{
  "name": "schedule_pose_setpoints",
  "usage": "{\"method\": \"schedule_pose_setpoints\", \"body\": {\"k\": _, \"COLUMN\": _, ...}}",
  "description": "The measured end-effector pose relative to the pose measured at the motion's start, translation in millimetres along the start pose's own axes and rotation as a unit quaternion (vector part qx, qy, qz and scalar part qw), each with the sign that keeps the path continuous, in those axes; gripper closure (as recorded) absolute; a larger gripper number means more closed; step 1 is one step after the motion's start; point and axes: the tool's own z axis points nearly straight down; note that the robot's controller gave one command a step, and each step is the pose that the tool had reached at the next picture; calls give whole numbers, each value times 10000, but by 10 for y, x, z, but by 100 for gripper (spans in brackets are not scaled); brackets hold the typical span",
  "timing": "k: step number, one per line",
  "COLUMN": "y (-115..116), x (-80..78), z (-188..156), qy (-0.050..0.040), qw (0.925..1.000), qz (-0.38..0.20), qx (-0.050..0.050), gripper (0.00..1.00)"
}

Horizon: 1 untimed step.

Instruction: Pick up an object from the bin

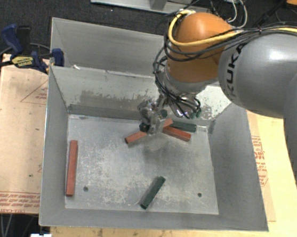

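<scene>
Camera view, left to right: your long red-brown stick (71, 167) lies flat by the bin's (56, 125) left wall, and a dark green stick (152, 192) sits near the front. The claw (150, 122) is down at the back among an orange-brown stick (134, 137), a red stick (178, 133) and a dark stick (186, 126). You can't tell how open it is or whether it's got anything, so I'd call the pick not done yet. The lettering (233, 61) on the arm (278, 67) looks like KUKA.
</scene>
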Motion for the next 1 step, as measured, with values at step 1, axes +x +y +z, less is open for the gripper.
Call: {"method": "schedule_pose_setpoints", "body": {"k": 1, "y": 76, "x": 22, "z": -508, "qy": -43, "qw": 9998, "qz": -193, "qx": 19, "gripper": 100}}
